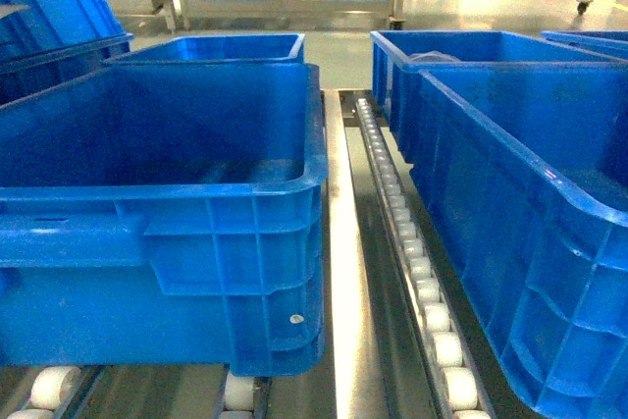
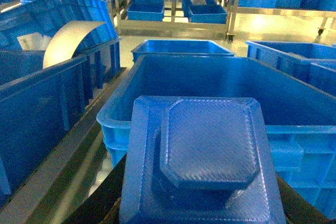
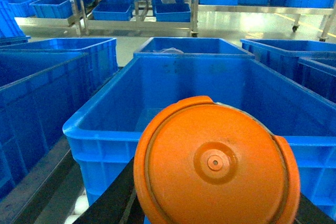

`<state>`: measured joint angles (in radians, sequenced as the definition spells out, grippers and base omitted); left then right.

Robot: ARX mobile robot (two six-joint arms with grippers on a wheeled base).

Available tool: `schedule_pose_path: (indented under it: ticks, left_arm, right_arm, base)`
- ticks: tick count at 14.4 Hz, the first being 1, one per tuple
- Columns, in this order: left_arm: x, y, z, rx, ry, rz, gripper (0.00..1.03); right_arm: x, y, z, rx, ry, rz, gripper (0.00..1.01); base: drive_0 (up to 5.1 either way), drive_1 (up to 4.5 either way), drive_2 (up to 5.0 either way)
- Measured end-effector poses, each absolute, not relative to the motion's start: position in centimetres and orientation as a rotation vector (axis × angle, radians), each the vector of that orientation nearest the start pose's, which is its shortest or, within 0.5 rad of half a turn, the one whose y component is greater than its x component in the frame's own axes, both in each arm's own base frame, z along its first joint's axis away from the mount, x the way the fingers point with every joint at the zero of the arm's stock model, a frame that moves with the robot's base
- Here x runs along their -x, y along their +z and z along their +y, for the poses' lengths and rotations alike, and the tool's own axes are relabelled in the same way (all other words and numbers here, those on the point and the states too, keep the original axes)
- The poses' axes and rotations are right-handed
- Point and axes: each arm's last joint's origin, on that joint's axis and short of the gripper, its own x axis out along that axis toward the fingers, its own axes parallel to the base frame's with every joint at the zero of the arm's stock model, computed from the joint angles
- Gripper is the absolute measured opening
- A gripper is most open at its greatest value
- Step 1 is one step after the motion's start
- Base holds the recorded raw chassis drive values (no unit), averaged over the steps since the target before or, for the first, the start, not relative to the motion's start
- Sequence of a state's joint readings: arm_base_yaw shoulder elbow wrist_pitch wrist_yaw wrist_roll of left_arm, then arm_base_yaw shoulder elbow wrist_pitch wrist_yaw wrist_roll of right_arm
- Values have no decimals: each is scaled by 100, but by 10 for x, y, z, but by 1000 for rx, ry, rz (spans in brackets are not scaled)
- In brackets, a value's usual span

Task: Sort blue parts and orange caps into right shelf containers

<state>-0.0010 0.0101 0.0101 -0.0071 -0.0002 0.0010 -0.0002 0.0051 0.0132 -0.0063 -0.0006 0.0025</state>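
Closest to the left wrist camera is a blue part (image 2: 202, 163), a flat square piece with clipped corners and a raised, finely textured eight-sided centre. It fills the lower frame, held in the left gripper (image 2: 199, 208), whose dark fingers show only as slivers at its bottom edges. Just beyond it stands a blue crate (image 2: 157, 85), its thick rolled rim facing the camera and its inside smooth.

In the right wrist view an orange cap (image 3: 215, 163) sits nearest: round, with a raised outer ring, a small centre dimple and a tab at its right side. The right gripper (image 3: 210, 213) holds it, only dark finger edges showing beneath. Directly behind it is another crate (image 3: 121, 114) with smooth walls.

From the head view neither gripper is visible. Two crates, left (image 1: 196, 233) and right (image 1: 530, 242), sit on a roller track (image 1: 417, 272), with more crates (image 1: 211, 48) behind them and a metal shelf rack (image 1: 285, 2) farthest off.
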Motion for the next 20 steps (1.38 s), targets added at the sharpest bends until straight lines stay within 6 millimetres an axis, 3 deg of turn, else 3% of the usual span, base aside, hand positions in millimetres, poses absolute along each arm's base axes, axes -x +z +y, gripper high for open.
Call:
schedule_pose_path:
  ticks: [20]
  left_arm:
    - [-98, 166, 0, -1, -1, 7, 43]
  right_arm:
    - [-97, 167, 0, -2, 0, -2, 45]
  base:
    - [0, 0, 0]
